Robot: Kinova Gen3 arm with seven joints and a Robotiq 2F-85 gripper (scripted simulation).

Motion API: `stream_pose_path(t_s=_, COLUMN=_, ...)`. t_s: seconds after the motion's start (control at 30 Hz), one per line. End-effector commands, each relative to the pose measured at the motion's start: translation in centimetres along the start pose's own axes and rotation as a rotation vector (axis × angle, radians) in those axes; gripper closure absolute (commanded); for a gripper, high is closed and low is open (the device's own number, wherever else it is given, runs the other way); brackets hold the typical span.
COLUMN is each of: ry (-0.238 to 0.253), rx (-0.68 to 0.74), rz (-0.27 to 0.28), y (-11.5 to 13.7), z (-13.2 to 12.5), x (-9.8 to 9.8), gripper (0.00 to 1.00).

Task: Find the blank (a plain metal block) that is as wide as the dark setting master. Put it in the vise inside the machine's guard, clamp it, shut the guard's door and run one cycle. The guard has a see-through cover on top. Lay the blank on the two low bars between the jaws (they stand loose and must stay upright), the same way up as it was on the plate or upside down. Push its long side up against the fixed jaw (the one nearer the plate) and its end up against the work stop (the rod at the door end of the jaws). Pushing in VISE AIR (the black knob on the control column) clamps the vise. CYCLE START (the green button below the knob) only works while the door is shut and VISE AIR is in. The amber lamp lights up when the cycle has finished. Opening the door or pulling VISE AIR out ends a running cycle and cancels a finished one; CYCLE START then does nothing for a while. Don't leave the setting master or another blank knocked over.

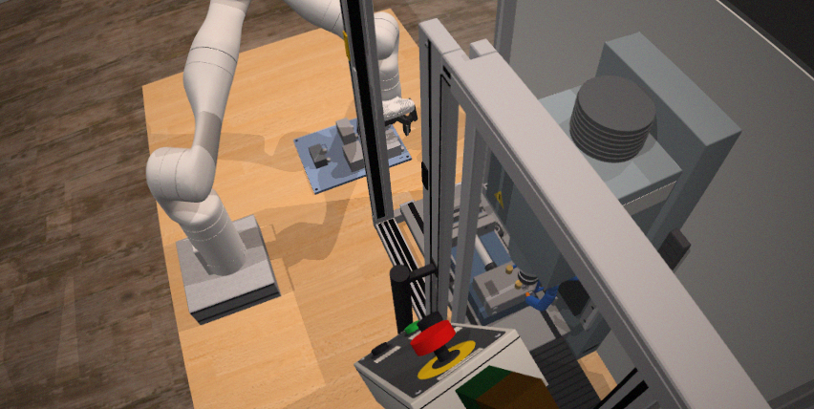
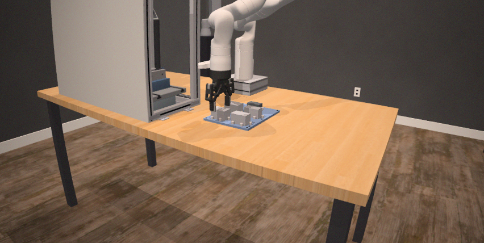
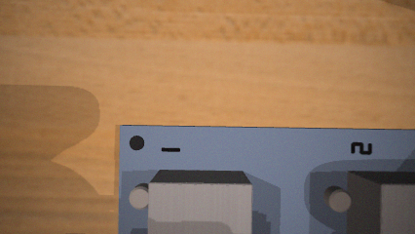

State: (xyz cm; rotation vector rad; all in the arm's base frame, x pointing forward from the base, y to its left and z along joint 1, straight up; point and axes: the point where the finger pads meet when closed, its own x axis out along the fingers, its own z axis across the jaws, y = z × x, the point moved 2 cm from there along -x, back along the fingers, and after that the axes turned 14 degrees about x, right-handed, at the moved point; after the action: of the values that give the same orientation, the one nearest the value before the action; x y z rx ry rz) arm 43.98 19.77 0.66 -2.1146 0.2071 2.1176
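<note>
A blue plate [image 1: 326, 179] [image 2: 266, 114] [image 3: 268, 146] lies on the table beside the guard. It carries several grey blanks and the dark setting master [image 1: 317, 154] [image 2: 254, 103]. My gripper [image 1: 401, 119] [image 2: 220, 102] is open and points straight down over the blank [image 2: 221, 113] [image 3: 200, 205] in the slot marked 1, the plate corner nearest the guard. Its fingers stand wide on either side of the blank's top and hold nothing. The wrist view shows no fingers. A second blank [image 3: 390, 205] [image 2: 240, 117] stands at the slot marked 2. The vise [image 1: 494, 287] sits inside the guard.
The guard [image 2: 97, 38] stands close to the left of the plate, and its side opening [image 2: 169, 92] shows the vise. The control column has the black knob [image 1: 398, 274], the green button [image 1: 411, 327] and a red mushroom button [image 1: 433, 337]. The arm's base [image 1: 227, 286] stands on the table.
</note>
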Motion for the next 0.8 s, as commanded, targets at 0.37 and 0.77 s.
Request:
stream_pose_path(t_s=0.37, ry=0.001, rx=0.0, rz=-0.001, y=0.0, z=0.0, x=-0.1, gripper=0.0)
stream_pose_path(t_s=0.77, ry=0.001, rx=0.0, rz=-0.001, y=0.0, z=0.0, x=-5.1, gripper=0.0)
